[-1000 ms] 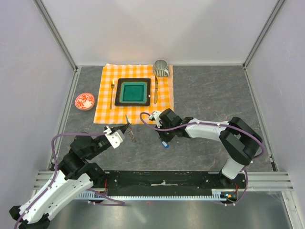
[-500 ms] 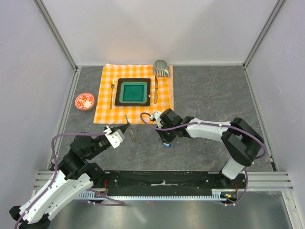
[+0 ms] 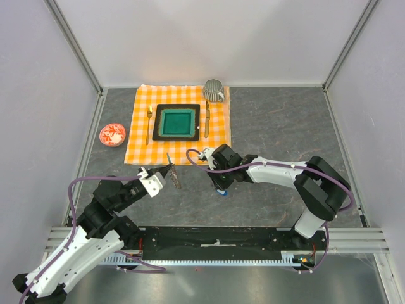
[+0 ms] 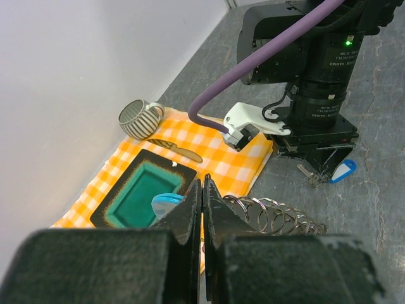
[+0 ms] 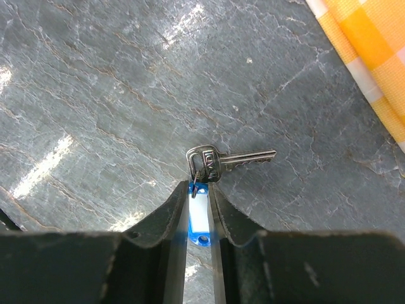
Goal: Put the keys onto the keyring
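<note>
Checking top view: L pincer [image 3: 171, 169] near-left, R pincer [image 3: 218, 187] right of it, apart. L wrist: clamped tight on keyring [image 4: 278, 218]. R wrist: closed on blue tag [image 5: 197, 218], key [image 5: 223, 161] just beyond. Grabs done; you've got threading left.

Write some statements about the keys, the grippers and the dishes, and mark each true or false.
The right gripper is shut on the blue plastic tag of a silver metal key. True.
That key lies on the orange checked cloth. False: it lies on the grey stone table.
The striped ceramic mug stands on the green square plate. False: it stands beside the plate, on the cloth.
The left gripper is wide open. False: its jaws are shut.
A silvery coiled metal keyring is beside the left gripper's tip. True.
</note>
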Controlling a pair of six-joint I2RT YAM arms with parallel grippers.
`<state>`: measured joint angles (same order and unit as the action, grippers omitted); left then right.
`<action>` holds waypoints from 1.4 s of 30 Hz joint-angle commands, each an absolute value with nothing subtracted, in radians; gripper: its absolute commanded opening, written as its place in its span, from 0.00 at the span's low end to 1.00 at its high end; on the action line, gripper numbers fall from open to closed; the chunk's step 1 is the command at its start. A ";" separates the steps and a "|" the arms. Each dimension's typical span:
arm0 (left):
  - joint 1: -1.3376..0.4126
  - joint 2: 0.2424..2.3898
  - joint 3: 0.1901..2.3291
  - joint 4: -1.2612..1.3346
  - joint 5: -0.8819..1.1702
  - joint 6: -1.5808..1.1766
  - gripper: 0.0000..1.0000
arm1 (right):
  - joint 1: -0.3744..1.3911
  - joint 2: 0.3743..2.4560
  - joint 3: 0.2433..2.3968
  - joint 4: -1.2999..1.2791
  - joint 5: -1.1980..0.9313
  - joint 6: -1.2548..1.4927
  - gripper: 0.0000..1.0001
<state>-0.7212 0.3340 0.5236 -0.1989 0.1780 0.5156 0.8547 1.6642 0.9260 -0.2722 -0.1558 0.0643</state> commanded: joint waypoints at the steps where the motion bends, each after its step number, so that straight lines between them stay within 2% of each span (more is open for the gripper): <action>1: -0.713 0.333 0.538 -0.127 0.196 0.488 0.02 | 0.865 1.657 0.963 -0.275 -0.149 0.075 0.24; 15: -0.712 0.331 0.538 -0.129 0.201 0.486 0.02 | 0.868 1.686 0.960 -0.295 -0.127 0.078 0.21; 23: -0.712 0.330 0.538 -0.127 0.201 0.485 0.02 | 0.870 1.687 0.963 -0.285 -0.114 0.074 0.11; 27: -0.710 0.331 0.538 -0.127 0.201 0.488 0.02 | 0.870 1.680 0.960 -0.278 -0.110 0.069 0.01; 29: -0.712 0.331 0.538 -0.127 0.204 0.489 0.02 | 0.871 1.668 0.957 -0.270 -0.110 0.068 0.00; 42: -0.712 0.415 0.568 -0.126 0.327 0.486 0.02 | 0.870 1.329 0.902 -0.264 -0.118 -0.107 0.00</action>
<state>-0.7151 0.3756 0.5236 -0.1989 0.2413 0.5144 0.8623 1.4525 0.9207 -0.2932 -0.1204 -0.0208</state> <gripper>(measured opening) 0.022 0.009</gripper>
